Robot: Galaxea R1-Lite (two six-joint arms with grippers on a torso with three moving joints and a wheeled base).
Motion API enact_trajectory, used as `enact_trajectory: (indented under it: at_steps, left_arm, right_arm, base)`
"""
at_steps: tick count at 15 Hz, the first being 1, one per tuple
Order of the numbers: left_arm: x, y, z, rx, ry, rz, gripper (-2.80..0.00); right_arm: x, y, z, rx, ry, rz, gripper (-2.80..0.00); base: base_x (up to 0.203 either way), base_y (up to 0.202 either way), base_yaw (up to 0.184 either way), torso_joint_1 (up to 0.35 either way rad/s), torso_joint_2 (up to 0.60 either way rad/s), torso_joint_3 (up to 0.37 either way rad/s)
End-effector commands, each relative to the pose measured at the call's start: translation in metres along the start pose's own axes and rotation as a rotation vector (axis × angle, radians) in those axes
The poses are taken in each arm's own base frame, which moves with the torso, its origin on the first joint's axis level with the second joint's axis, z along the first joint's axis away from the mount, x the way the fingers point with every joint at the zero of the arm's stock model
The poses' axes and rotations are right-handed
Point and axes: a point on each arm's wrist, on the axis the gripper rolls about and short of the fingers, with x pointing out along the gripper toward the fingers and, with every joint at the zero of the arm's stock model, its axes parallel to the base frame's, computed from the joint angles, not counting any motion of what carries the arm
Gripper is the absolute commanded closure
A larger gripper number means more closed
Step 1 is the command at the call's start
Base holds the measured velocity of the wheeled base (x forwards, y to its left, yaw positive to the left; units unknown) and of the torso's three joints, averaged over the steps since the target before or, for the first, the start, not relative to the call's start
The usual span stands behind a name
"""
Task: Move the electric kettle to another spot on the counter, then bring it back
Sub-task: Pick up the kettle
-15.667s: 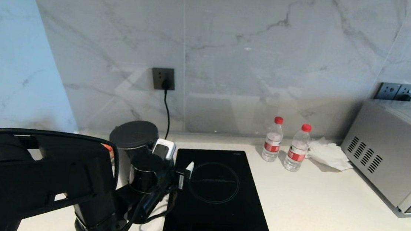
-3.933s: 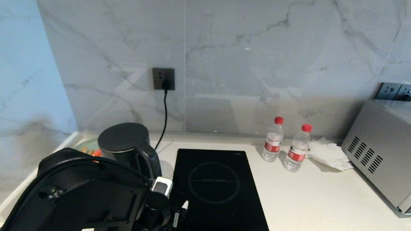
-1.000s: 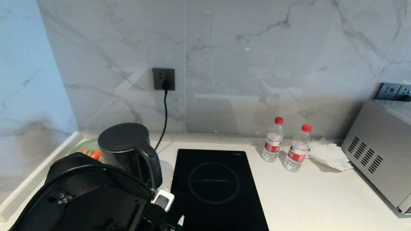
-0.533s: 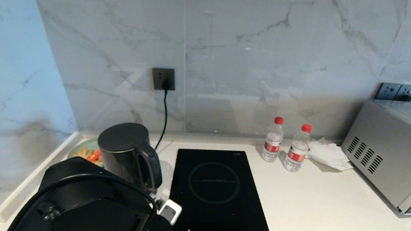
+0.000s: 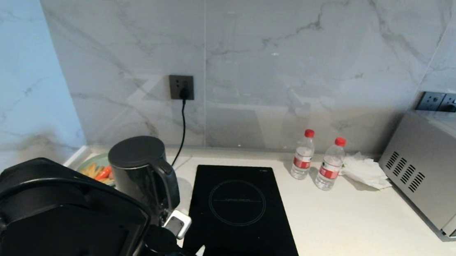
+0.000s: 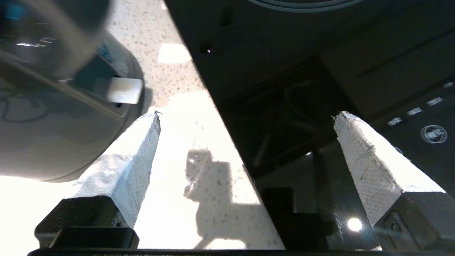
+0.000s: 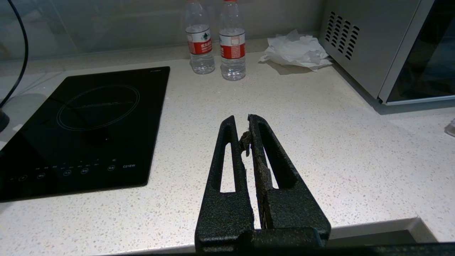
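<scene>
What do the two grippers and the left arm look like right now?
The left gripper has tapered fingers wrapped in white textured tape on black bases. The right gripper has rough black slotted fingers with worn inner pads. The left arm is bulky black, cable looped.

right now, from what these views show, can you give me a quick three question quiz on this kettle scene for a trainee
1. True or false: the left gripper is clamped on the electric kettle.
2. What stands just left of the crumpled tissue by the wall? A) two water bottles B) a mug C) a pan
3. Fill in: the right gripper hangs over the bare counter with its fingers ____.

Key: 1 false, its fingers are spread wide with nothing between them, and the kettle stands beside them near the induction hob. 2 A. 3 shut.
</scene>
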Motion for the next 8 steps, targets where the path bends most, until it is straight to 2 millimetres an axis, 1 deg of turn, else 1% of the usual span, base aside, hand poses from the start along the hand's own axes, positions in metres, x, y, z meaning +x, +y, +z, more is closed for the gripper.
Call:
enact_trajectory:
  at_steps: [1, 3, 5, 6, 8]
  left_arm:
    - [-0.008, 0.009, 0.018, -0.069, -0.068, 0.017, -2.80]
    - [-0.006, 0.027, 0.024, -0.123, -0.085, 0.070, -2.80]
    - [-0.005, 0.038, 0.027, -0.153, -0.094, 0.096, -2.80]
    - [-0.007, 0.043, 0.032, -0.175, -0.112, 0.102, -2.80]
    - [-0.012, 0.046, 0.037, -0.193, -0.134, 0.102, -2.80]
  right_arm:
    - [0.000, 0.000, 0.000, 0.000, 0.000, 0.000, 0.00]
    - [0.000, 0.000, 0.000, 0.000, -0.001, 0.000, 0.00]
    - [0.000, 0.000, 0.000, 0.000, 0.000, 0.000, 0.00]
    - [0.000, 0.000, 0.000, 0.000, 0.000, 0.000, 0.00]
    - [0.000, 0.000, 0.000, 0.000, 0.000, 0.000, 0.00]
  base:
    - [0.000, 0.000, 0.000, 0.000, 0.00, 0.000]
    - [0.000, 0.000, 0.000, 0.000, 0.00, 0.000]
    - [0.000, 0.000, 0.000, 0.000, 0.00, 0.000]
    - [0.000, 0.000, 0.000, 0.000, 0.00, 0.000]
    - [0.000, 0.000, 0.000, 0.000, 0.00, 0.000]
